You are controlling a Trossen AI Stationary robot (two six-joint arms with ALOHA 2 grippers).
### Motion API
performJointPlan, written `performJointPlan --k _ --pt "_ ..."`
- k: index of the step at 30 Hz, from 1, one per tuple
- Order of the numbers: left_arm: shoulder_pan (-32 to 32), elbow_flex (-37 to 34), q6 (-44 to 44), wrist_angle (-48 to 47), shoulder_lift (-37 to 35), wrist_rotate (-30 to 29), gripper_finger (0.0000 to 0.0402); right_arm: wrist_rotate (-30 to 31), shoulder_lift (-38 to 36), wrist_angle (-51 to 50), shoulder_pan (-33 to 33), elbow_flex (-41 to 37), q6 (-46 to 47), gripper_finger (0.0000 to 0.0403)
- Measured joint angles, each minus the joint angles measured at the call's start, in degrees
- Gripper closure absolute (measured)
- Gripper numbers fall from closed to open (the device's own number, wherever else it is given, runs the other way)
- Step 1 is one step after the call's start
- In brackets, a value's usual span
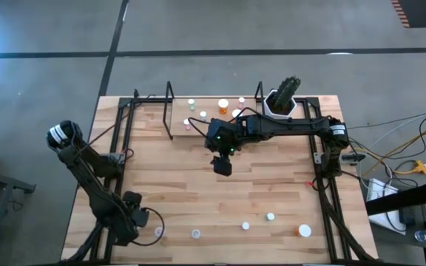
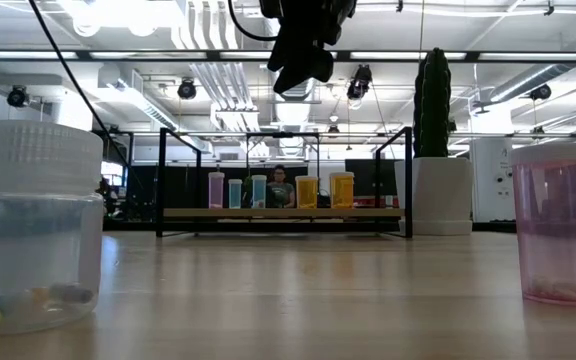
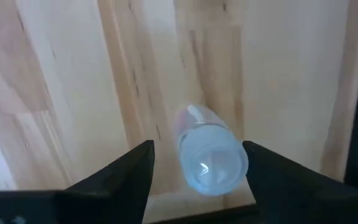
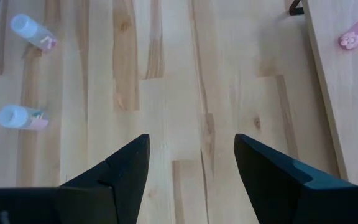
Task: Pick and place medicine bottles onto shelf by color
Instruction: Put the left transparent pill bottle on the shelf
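Several white-capped medicine bottles stand upright along the table's near edge, among them a clear one (image 1: 196,234) and an orange one (image 1: 304,231). More stand in a row on the shelf (image 1: 214,122) at the far side, pink, blue and orange (image 2: 308,191) in the low view. My left gripper (image 3: 197,152) is open at the near left corner. Its fingers stand on either side of a pinkish bottle (image 3: 210,155), seen from above, without touching it. My right gripper (image 4: 190,140) is open and empty, raised over bare planks in front of the shelf (image 4: 347,81).
A white cactus pot (image 1: 279,103) sits at the shelf's right end. Black frame rails run along the table's left (image 1: 120,133) and right (image 1: 324,170) sides. Two small bottles (image 4: 17,116) show beyond my right gripper. Bare wood (image 1: 198,192) lies mid-table.
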Motion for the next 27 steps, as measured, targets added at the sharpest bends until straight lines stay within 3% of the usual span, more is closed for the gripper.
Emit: performJointPlan --k 13,21,27 --pt "0.1 -0.1 0.0 -0.5 0.2 0.1 0.0282 1.2 -2.6 -1.1 0.0 0.0 0.5 0.0179" --pt "4.3 0.1 -4.8 -6.9 -9.7 -0.1 0.028 5.8 -8.7 -4.8 0.0 -0.1 -0.6 0.0179" --pt "15.1 1.1 -7.4 -6.9 -18.5 -8.1 0.0275 7.5 -11.4 -4.7 -0.2 -1.5 -1.5 0.0179"
